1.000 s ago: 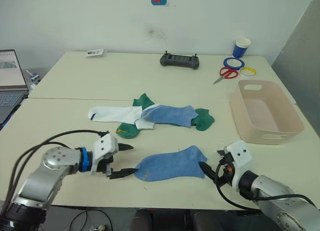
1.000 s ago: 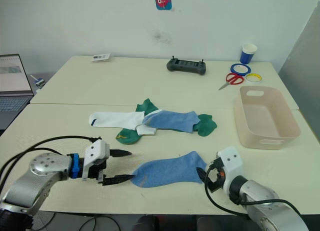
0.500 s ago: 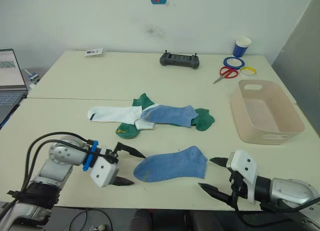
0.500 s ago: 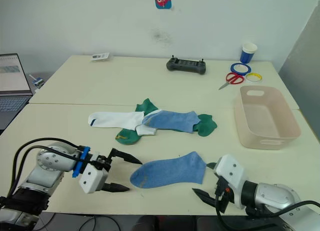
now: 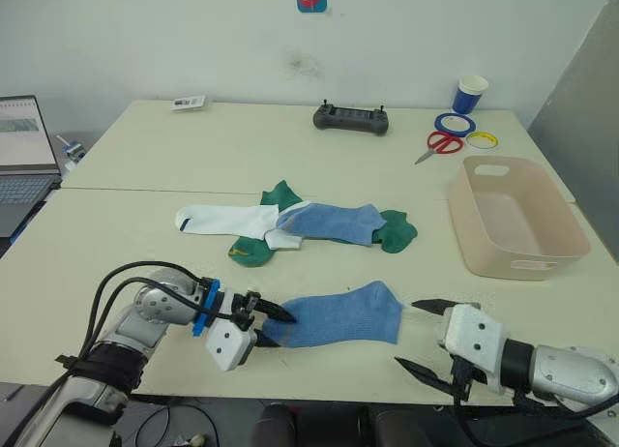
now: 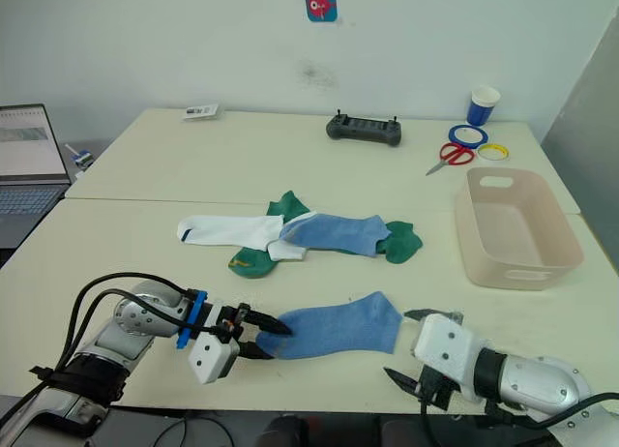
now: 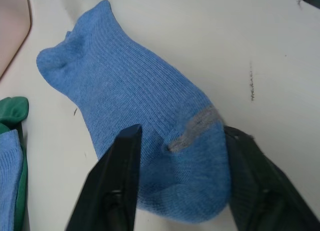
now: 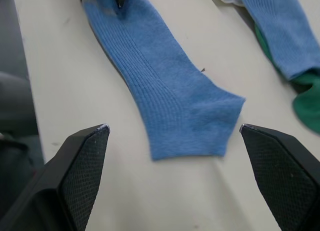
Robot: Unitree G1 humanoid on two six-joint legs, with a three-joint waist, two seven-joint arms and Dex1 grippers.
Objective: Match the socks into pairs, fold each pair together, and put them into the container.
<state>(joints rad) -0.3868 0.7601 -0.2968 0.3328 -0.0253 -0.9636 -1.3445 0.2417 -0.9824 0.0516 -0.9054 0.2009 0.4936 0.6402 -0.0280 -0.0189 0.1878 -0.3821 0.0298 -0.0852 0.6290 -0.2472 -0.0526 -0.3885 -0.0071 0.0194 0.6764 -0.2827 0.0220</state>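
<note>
A light blue sock (image 5: 343, 314) lies flat near the table's front edge. My left gripper (image 5: 275, 321) is at its toe end, and its two fingers (image 7: 120, 181) straddle the toe from both sides, closing on it. My right gripper (image 5: 421, 336) stands open just right of the sock's cuff, apart from it. Further back is a heap of a white sock (image 5: 218, 218), a second light blue sock (image 5: 334, 222) and dark green socks (image 5: 397, 231). The beige-pink container (image 5: 493, 268) stands at the right with nothing in it.
Along the far edge are a black controller (image 5: 350, 119), red scissors (image 5: 440, 143), tape rolls (image 5: 453, 123), a blue-and-white paper cup (image 5: 469, 93) and a small card (image 5: 189, 103). A laptop (image 5: 24, 157) sits at the far left.
My left gripper moved right onto the blue sock's toe and its fingers are closing on it. My right gripper drew back from the cuff a second ago and has stayed open.
</note>
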